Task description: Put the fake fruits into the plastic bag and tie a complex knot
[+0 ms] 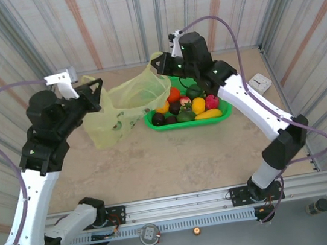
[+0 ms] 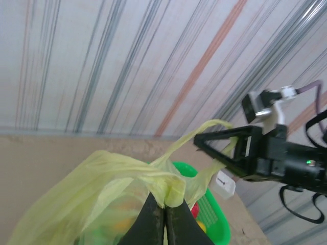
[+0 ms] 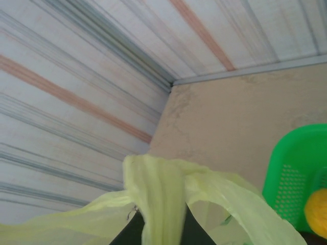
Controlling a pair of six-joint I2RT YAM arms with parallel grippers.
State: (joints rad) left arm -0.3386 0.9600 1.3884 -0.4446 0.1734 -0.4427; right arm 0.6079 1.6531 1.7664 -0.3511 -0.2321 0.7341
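Toward the back of the table (image 1: 156, 160), the plastic bag (image 1: 125, 100) is held open between both arms; the left hand (image 2: 164, 214) pinches one handle, the right hand (image 3: 161, 229) pinches the other; the fake fruits (image 1: 193, 106) lie in the green basket (image 1: 226, 112) just beside it.

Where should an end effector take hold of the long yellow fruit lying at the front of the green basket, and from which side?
Across its narrow middle, coming straight down. The long yellow fruit lies flat along the near wall of the green basket, with other fruits packed behind it, so a sideways approach looks blocked; the fingers would close across its width.
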